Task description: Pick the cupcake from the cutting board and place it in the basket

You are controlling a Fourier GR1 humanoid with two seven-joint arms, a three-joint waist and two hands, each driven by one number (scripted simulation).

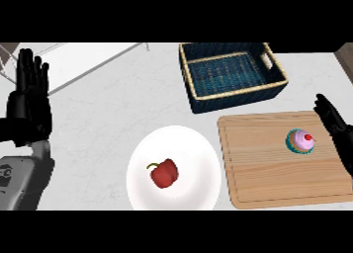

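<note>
Head view is showing the cupcake (302, 141) sitting on the wooden cutting board (266, 173), toward the board's two o'clock corner, pink frosting up with a red cherry on top and a teal wrapper around it. Right hand (339, 133) is hovering just beside the cupcake at its three o'clock, fingers straight and together, pointing toward twelve, not touching the cake. Up at eleven o'clock from the board, the dark blue woven basket (200, 94) is standing on the white counter (113, 113) with nothing showing inside. At nine o'clock from the board, touching its edge or very nearly, a white plate (194, 148) is carrying a red bell pepper (163, 173). Over at the far nine o'clock edge of the view, the left hand (27, 99) is resting open, fingers straight up, holding nothing.
</note>
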